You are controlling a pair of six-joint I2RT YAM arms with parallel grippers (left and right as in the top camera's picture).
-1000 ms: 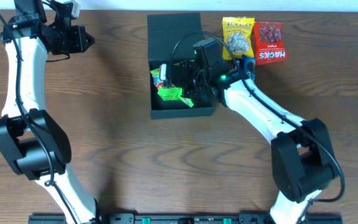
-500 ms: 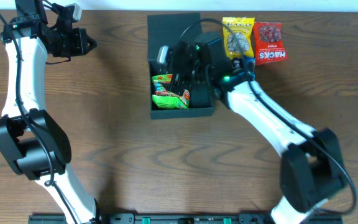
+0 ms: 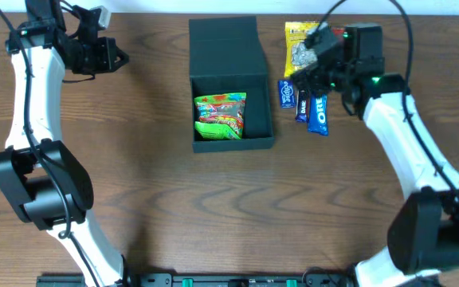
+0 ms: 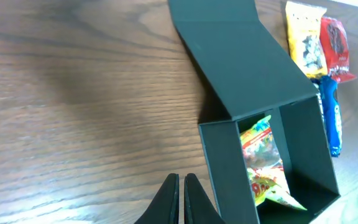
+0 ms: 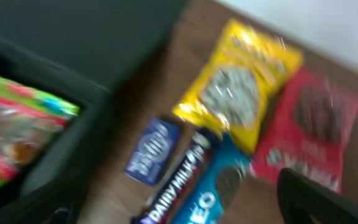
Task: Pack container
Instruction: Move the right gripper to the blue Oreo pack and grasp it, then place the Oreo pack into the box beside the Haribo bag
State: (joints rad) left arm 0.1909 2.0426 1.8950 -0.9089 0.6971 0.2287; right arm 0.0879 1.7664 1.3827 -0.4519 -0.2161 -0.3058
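Observation:
The dark teal container (image 3: pixel 258 104) stands open at the table's middle, its flap lid (image 3: pixel 223 41) laid flat behind it. A green and red snack packet (image 3: pixel 220 116) lies inside, and the left wrist view shows this packet (image 4: pixel 261 163) too. My right gripper (image 3: pixel 315 56) hovers open and holding nothing over the loose snacks to the right of the box. In its blurred wrist view the right gripper (image 5: pixel 185 211) has a Dairy Milk bar (image 5: pixel 180 185) and an Oreo pack (image 5: pixel 221 194) between the wide-apart jaws. My left gripper (image 3: pixel 108 54) stays shut and holding nothing at the far left.
A yellow packet (image 3: pixel 296 40), a red packet (image 5: pixel 309 134), a small blue packet (image 3: pixel 286 93), the Dairy Milk bar (image 3: pixel 302 105) and the Oreo pack (image 3: pixel 319 115) lie in a cluster right of the container. Bare wood (image 4: pixel 73 112) spreads to the left.
My right gripper opened, left the green and red packet in the container, and moved up and right to above the snack cluster. The left arm has moved slightly to the right.

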